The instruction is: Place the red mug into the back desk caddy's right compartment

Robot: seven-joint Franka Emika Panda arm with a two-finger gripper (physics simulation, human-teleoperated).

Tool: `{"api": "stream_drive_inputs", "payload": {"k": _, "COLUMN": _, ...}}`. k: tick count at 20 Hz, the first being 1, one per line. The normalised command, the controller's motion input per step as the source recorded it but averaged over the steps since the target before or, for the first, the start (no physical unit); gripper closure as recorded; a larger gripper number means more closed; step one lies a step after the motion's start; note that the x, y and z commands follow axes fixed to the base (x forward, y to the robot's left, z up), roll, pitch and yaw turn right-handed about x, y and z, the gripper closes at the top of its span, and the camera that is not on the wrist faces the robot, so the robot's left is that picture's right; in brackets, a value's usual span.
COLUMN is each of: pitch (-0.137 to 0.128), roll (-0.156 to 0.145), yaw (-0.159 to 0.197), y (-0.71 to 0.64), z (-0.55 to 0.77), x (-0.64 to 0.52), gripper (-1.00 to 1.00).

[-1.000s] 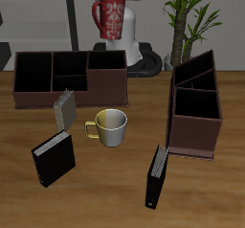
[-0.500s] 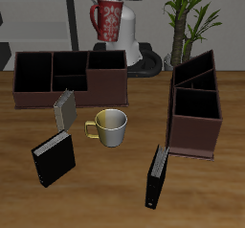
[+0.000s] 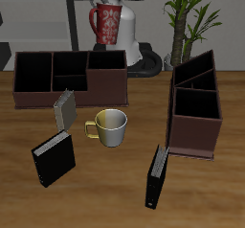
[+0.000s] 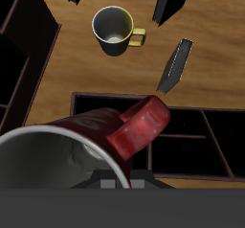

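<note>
Red mug (image 3: 108, 22) hangs upright, high above the back desk caddy (image 3: 69, 78), its right compartment (image 3: 106, 61) open below; hand (image 4: 122, 179) clamped on the rim.

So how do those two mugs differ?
The red mug is patterned red and white; the yellow mug is part yellow, part white. The red mug hangs in the gripper above the back caddy; the yellow mug stands on the table. Both are upright, with one handle each.
</note>
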Motion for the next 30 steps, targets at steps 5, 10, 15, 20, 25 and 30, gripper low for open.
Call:
{"api": "stream_drive_inputs", "payload": {"k": 5, "pitch": 0.012, "roll": -0.012, "yaw": -0.013, "y": -0.06, "z": -0.16, "x": 0.08, "gripper": 1.0}}
{"api": "stream_drive_inputs", "payload": {"k": 10, "pitch": 0.027, "roll": -0.013, "yaw": 0.003, "y": -0.03, "z": -0.26, "x": 0.03, "gripper": 1.0}}
{"api": "stream_drive_inputs", "payload": {"k": 15, "pitch": 0.025, "roll": -0.013, "yaw": 0.002, "y": -0.1, "z": -0.27, "x": 0.0, "gripper": 1.0}}
{"api": "stream_drive_inputs", "payload": {"k": 20, "pitch": 0.018, "roll": -0.006, "yaw": 0.006, "y": 0.04, "z": -0.17, "x": -0.03, "gripper": 1.0}}
{"api": "stream_drive_inputs", "payload": {"k": 25, "pitch": 0.01, "roll": 0.017, "yaw": 0.036, "y": 0.13, "z": -0.24, "x": -0.08, "gripper": 1.0}}
{"api": "stream_drive_inputs", "payload": {"k": 30, "pitch": 0.057, "roll": -0.013, "yaw": 0.028, "y": -0.02, "z": -0.33, "x": 0.03, "gripper": 1.0}}
